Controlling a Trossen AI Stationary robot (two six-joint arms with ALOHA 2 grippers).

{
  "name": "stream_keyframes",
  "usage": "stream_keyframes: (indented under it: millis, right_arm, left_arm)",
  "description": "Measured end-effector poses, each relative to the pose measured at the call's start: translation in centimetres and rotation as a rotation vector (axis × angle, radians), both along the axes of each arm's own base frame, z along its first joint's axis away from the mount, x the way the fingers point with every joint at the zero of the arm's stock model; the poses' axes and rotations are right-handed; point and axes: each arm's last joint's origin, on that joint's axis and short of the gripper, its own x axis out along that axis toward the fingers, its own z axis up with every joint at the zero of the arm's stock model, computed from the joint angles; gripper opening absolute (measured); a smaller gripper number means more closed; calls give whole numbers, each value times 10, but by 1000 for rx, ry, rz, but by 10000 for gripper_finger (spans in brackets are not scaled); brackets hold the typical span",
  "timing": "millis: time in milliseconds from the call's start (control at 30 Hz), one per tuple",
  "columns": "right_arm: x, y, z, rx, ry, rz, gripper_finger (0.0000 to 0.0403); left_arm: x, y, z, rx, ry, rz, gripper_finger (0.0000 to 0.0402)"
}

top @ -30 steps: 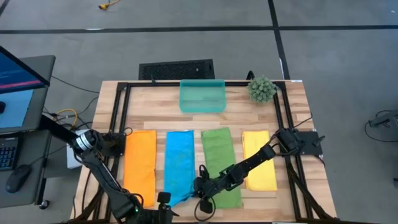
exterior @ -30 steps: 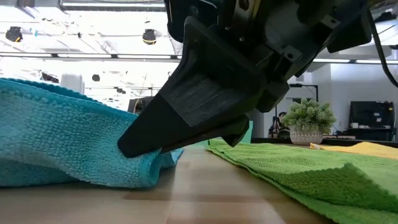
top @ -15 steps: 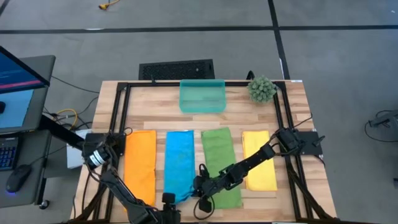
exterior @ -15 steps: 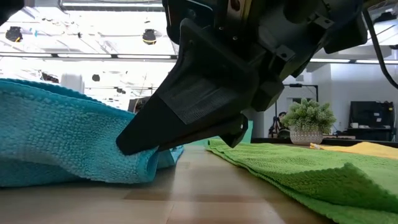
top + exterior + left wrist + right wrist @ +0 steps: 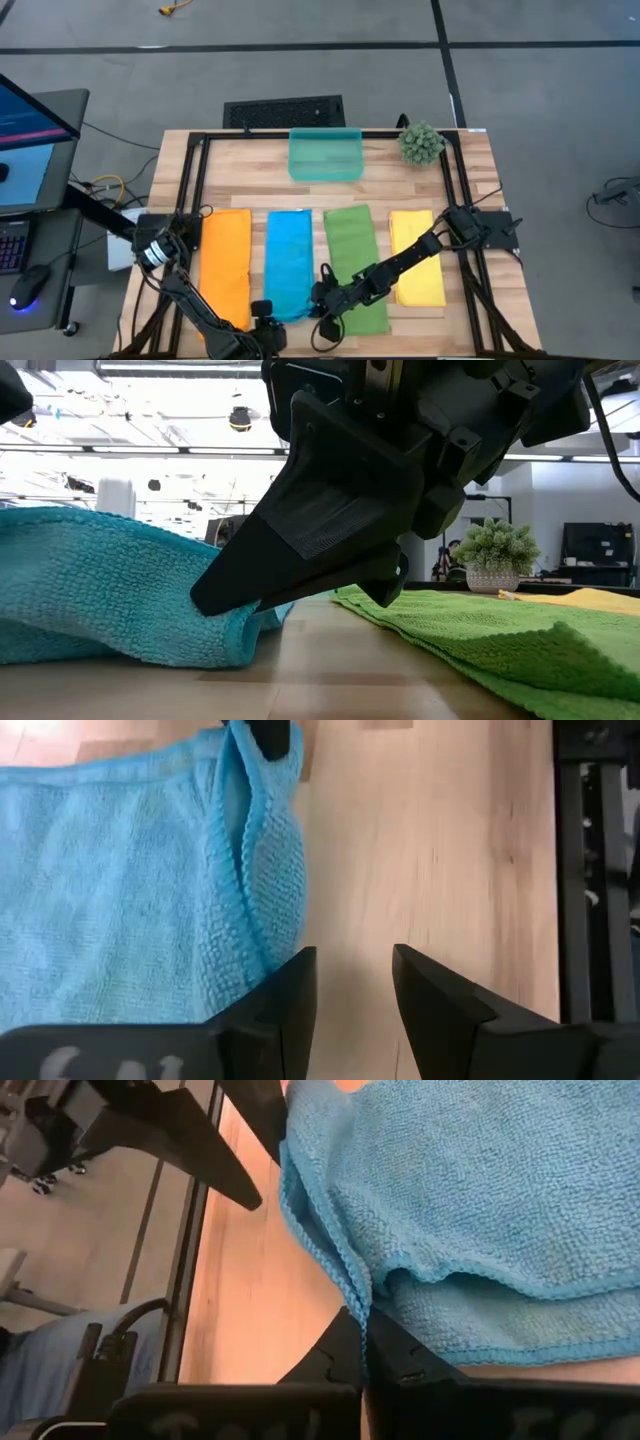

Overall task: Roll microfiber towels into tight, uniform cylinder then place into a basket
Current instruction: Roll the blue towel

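Note:
Four microfiber towels lie flat side by side: orange [image 5: 225, 265], blue [image 5: 288, 262], green [image 5: 355, 265], yellow [image 5: 417, 258]. The teal basket [image 5: 325, 155] stands behind them. My right gripper [image 5: 318, 300] is shut on the blue towel's near right corner, which humps up [image 5: 120, 590] off the wood. My left gripper [image 5: 352, 960] is open at the blue towel's near edge [image 5: 262, 890]. Its fingers stand over bare wood, one finger [image 5: 285, 982] right beside the hem. My right gripper pinches the blue towel's hemmed edge [image 5: 362, 1325] at its near right corner between its two fingers. The fingers [image 5: 300, 550] slant down from the table's right. The corner is raised and the cloth behind it sags slack onto the table. My left gripper: I cannot tell whether its finger touches the hem.
A spiky green plant ball [image 5: 421, 143] sits at the far right by the basket. A black frame [image 5: 195, 190] runs around the work area. A desk with a monitor and mouse [image 5: 30, 285] stands left of the table.
My left gripper has come down and tipped steeper toward the blue towel's near edge, staying open. The hump of blue towel has sunk a little on its left side. My right gripper keeps its hold.

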Motion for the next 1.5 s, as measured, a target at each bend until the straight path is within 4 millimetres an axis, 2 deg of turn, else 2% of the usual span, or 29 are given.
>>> stream_keyframes:
  millis: [267, 567, 833, 1033, 1267, 1500]
  right_arm:
    - [0, 0, 0, 30, 16, -2, 13]
    - [0, 0, 0, 45, 22, -13, 5]
    - [1, -2, 0, 43, 21, -16, 17]
    - [1, -4, 1, 46, 33, -21, 6]
    - [-3, -6, 12, 26, 56, -17, 27]
    - [-1, -11, 10, -16, 54, 2, 32]
  left_arm:
    - [0, -3, 26, 39, 21, 30, 125]
    - [-4, 7, 25, 110, 57, 99, 125]
    - [-5, 12, 25, 133, 73, 135, 125]
    - [-7, 27, 8, 147, 86, 232, 125]
    - [-16, 36, -6, 153, 100, 311, 125]
    - [-15, 34, -8, 126, 97, 319, 125]
